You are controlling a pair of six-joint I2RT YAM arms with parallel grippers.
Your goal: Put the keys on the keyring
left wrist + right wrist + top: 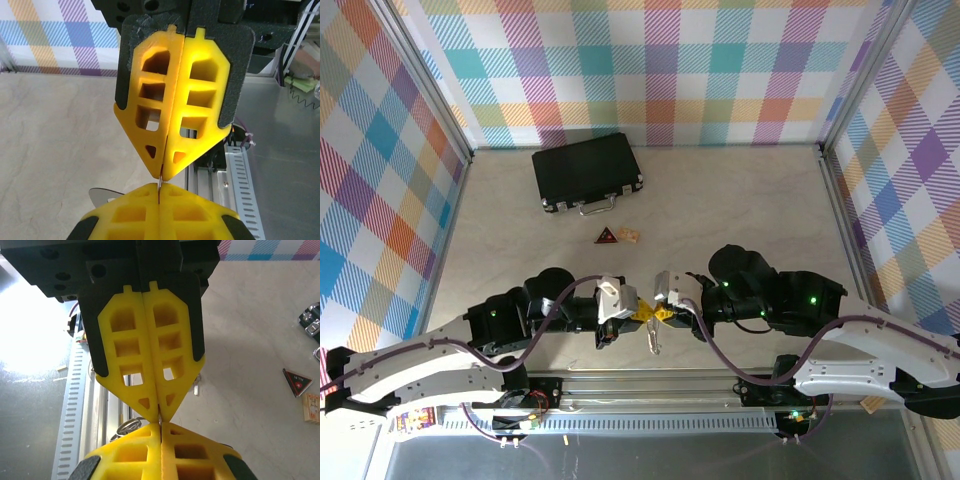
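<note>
**Item 1: black case** point(587, 172). It is closed and lies flat on the worktop point(750, 210) with its metal handle on the near long side. One corner of it shows in the right wrist view point(311, 325). All places below are given from this case.

**Item 2: dark-red triangle** point(607, 236) and **tan chip** point(630, 235). Both lie just beyond the handle side of the black case, toward the arms. They sit side by side, the chip on the right, and both show again in the right wrist view point(296, 381) point(311, 407).

**Item 3: left tool** point(645, 316). It sits well nearer the arms than the black case, past the triangle. In its own wrist view point(161, 172) the yellow fingers point(195, 110) are pressed flat together. They are closed on a thin silver edge of the keyring at their tips.

**Item 4: right tool** point(663, 314). It meets the left tool tip to tip at the same distance from the black case. Its fingers point(130, 347) are closed in its own wrist view point(160, 415), pinching the same silver sliver.

**Item 5: keyring** point(654, 343). It is held off the worktop at the junction of the two tools. A silver length of it hangs on the side away from the black case, and a rounded part shows beside the fingertips point(129, 429).

**Item 6: short silver piece** point(196, 387). It sits beside the right tool on the black-case side and is too small to identify.
</note>
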